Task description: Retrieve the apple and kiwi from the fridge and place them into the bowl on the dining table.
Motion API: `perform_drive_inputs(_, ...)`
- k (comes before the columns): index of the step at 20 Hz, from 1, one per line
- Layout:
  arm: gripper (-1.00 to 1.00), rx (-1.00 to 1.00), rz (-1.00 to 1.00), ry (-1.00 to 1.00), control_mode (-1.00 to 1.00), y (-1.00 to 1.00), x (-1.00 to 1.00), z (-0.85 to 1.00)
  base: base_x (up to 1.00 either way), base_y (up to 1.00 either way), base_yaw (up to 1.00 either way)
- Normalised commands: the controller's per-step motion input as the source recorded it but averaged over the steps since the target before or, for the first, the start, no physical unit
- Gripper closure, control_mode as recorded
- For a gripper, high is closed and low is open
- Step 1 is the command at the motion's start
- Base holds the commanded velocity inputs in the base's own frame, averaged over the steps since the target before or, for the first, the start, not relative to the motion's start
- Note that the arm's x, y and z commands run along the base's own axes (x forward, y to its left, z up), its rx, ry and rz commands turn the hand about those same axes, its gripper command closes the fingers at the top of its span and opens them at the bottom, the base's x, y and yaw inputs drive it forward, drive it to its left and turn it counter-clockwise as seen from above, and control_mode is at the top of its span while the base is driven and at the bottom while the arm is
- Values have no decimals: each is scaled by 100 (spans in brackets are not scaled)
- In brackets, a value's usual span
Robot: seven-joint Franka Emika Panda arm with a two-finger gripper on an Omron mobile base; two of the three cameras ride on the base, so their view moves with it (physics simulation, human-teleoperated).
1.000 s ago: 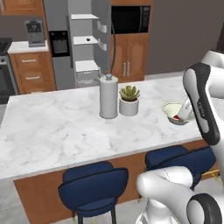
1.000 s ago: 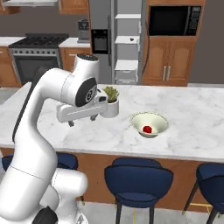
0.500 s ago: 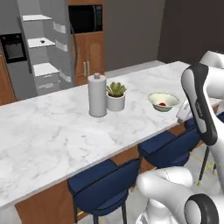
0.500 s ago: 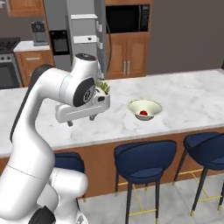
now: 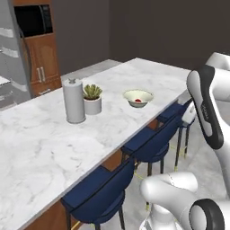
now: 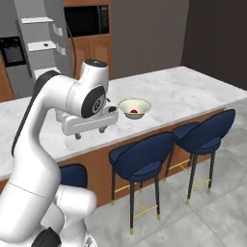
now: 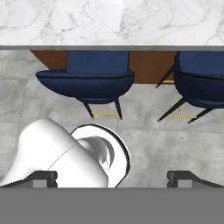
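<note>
The hand (image 6: 89, 133) is hanging wide open and empty off the near edge of the surface (image 6: 193, 91), its two dark fingertips (image 7: 40, 176) standing far apart and pointing down toward the floor. In the hand view the fingertips are framing grey floor tiles and two navy stools (image 7: 85, 81) tucked under the marble edge, with nothing sitting between them.

The bowl (image 6: 135, 107) is resting on the surface just beyond the hand and to its right in the right base view, apart from it. The apple (image 6: 134, 111) is lying inside the bowl as a small red spot; in the left base view it is showing in the same place (image 5: 138, 99). The kiwi is not something I can make out.

Farther along the surface, well apart from the hand, a grey cylinder (image 5: 73, 101) and a white pot with a green succulent (image 5: 92, 99) are standing side by side. The fridge (image 6: 41, 48) is standing beyond the surface with white shelves showing.
</note>
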Motion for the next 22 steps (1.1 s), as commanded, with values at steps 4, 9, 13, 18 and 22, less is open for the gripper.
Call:
perform_drive_inputs(4, -100, 0, 0, 0, 100, 0, 0, 0, 0, 100, -34)
perform_drive_inputs(9, -100, 0, 0, 0, 100, 0, 0, 0, -2, 100, -31)
perform_drive_inputs(13, -100, 0, 0, 0, 100, 0, 0, 0, -15, 100, -29)
perform_drive_inputs(18, -100, 0, 0, 0, 100, 0, 0, 0, -91, 97, -34)
perform_drive_inputs(22, -100, 0, 0, 0, 100, 0, 0, 0, -100, 62, -45)
